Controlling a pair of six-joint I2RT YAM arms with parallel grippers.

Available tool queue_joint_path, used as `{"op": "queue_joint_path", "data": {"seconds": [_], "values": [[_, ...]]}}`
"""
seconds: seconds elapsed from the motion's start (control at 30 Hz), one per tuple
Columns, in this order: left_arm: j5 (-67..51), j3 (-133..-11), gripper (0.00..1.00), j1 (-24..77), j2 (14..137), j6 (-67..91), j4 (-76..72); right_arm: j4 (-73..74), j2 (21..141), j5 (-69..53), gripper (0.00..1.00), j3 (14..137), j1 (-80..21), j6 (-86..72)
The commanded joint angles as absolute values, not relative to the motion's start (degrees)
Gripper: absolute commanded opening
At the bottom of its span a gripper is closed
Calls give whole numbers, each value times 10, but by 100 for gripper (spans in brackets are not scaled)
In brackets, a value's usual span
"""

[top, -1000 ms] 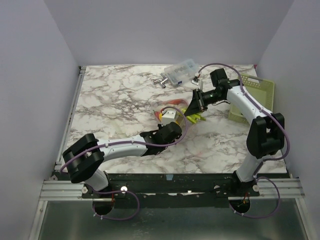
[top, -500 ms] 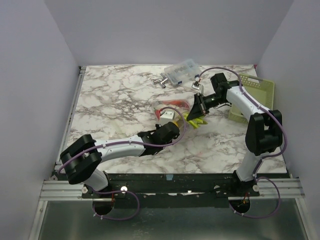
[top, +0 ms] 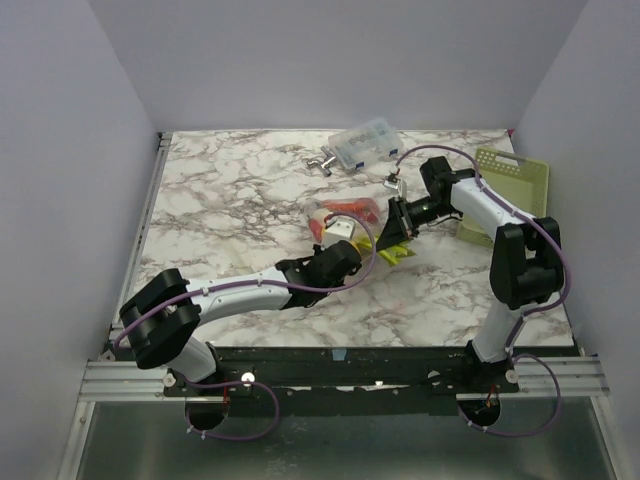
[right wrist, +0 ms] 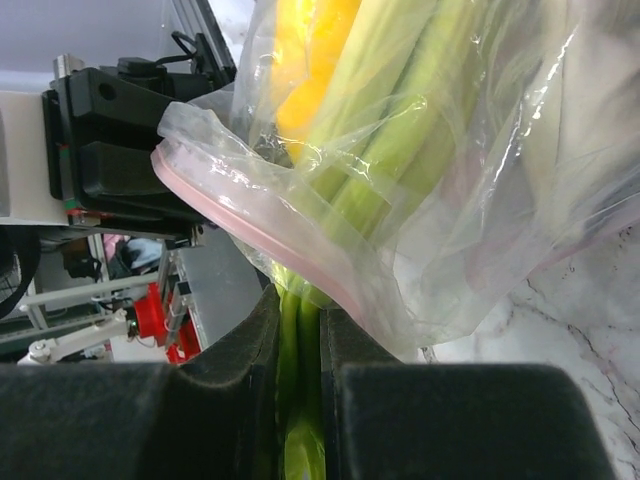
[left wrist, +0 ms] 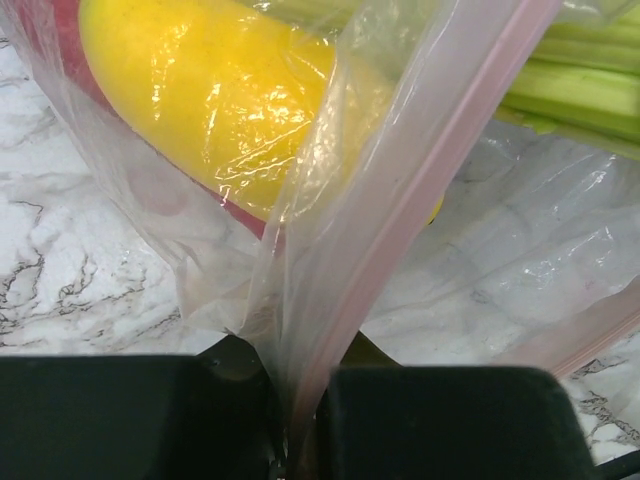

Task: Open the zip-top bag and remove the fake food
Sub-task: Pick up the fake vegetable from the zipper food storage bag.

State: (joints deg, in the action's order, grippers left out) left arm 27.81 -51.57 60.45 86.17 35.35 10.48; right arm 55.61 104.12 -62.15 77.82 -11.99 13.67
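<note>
My left fingers [left wrist: 440, 425] are pressed together on the edge of the bag [left wrist: 330, 230], and its pink zipper strip [left wrist: 450, 130] runs up out of the narrow gap between them. My right fingers [right wrist: 120, 420] are closed too, on the end of the green stalk [right wrist: 400, 150], which seems to pass out through the mouth of the bag. The bag lies in the middle of the table [top: 230, 200], between my two hands. A yellow lemon [left wrist: 200, 80] and something red are inside it.

The long axis of the stalk goes straight away from my right fingers into the bag, toward the left hand. So I judge the next move belongs to the right arm: pull back along this axis while the left one anchors the bag.

Farther back are a clear box [top: 362, 143], a metal fitting [top: 322, 161] and a green basket [top: 530, 185].
</note>
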Motion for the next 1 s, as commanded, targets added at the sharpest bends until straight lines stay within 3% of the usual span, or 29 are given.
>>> {"op": "queue_joint_path", "data": {"seconds": [0.0, 0.57, 0.97], "values": [[280, -537, 0, 603, 865, 335, 109, 553, 1056, -620, 16, 764, -116, 158], [267, -571, 0, 604, 891, 316, 114, 587, 1082, -648, 23, 768, -116, 184], [253, -582, 0, 604, 902, 308, 113, 597, 1097, -693, 35, 759, -116, 191]]}}
